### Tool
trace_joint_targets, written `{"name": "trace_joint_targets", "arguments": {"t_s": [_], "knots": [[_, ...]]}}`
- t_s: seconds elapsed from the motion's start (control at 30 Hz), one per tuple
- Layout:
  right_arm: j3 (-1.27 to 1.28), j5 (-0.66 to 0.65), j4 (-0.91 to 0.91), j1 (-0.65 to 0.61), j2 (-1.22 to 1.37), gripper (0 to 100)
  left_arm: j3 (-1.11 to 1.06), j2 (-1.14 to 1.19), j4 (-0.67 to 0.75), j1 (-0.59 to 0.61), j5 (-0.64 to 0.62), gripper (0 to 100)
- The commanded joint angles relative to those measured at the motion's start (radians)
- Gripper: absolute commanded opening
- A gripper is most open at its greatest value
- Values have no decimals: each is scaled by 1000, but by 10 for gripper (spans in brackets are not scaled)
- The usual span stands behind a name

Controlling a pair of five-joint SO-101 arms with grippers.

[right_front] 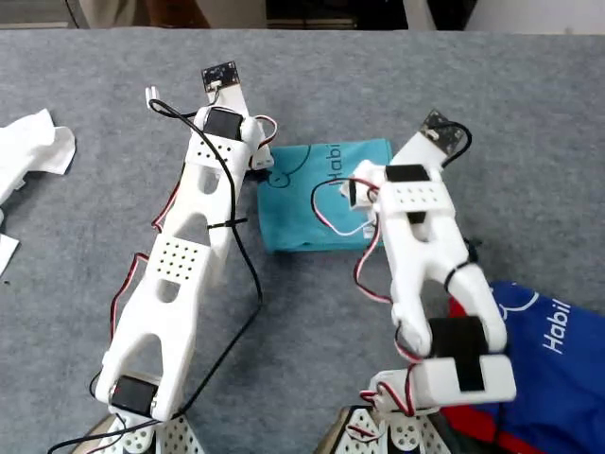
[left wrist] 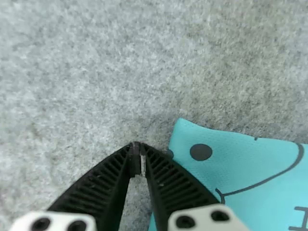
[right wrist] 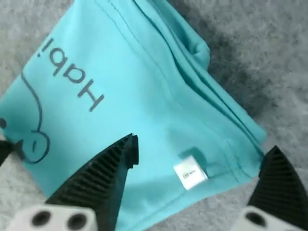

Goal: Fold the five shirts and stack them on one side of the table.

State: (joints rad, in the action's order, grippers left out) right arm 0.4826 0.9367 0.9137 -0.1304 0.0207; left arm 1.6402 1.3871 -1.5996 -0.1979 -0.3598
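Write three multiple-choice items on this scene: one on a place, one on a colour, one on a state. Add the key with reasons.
1. Where does the teal shirt lie?
A. In the middle of the table
B. On the floor
C. Draped on a chair

2. What colour is the leftmost shirt?
A. Red
B. White
C. Black

3. How is the right gripper?
A. Shut on a shirt
B. Open above the teal shirt
C. Shut on nothing

Key:
1 A, the high view shows it folded mid-table.
2 B, that cloth is plainly white.
3 B, its jaws stand wide apart over teal cloth.
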Motion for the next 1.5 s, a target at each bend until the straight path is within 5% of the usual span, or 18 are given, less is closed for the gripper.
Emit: {"name": "trace_joint_targets", "arguments": {"t_s": [0.0, 0.27, 0.5, 1.1, 1.37, 1.47], "knots": [[-79, 26, -11, 15, 65, 394, 28, -71, -5, 12, 6, 19], [-162, 60, -8, 7, 133, 376, 28, -71, -5, 12, 6, 19], [-160, 49, -8, 13, 136, 168, 28, -71, -3, 12, 6, 19], [-185, -60, 100, 77, 127, 186, 28, -71, -3, 20, 6, 19], [-274, -103, 310, 96, 134, 436, 28, -71, -3, 20, 6, 19], [-262, -97, 310, 65, 142, 458, 28, -71, -3, 20, 6, 19]]}}
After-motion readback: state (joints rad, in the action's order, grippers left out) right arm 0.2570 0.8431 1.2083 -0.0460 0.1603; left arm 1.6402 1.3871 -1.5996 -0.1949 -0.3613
